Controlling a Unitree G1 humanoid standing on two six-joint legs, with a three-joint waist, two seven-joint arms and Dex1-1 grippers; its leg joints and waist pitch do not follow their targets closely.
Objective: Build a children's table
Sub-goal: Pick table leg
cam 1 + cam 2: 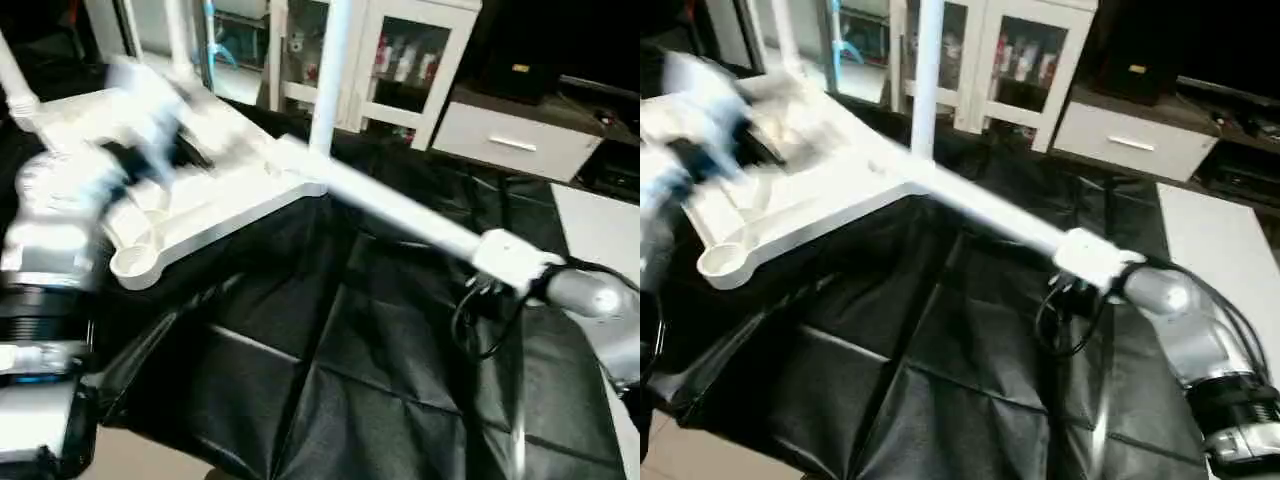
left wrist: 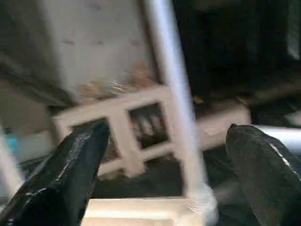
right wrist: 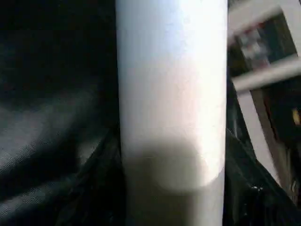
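Right gripper clamped on slanting white leg, left gripper fingers spread wide, empty corner socket lower left of table top.

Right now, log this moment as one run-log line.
stage: fitting leg | right hand: shut on leg, slanted toward tabletop | left hand: open beside upright leg | empty corner socket

The top is white moulded plastic, smooth with a faint sheen. The legs are smooth white tubes, semi-matt. The cover is thin black sheeting, creased and glossy along its folds. The left hand has fingers of shiny black plastic. The forearm is brushed silver metal.
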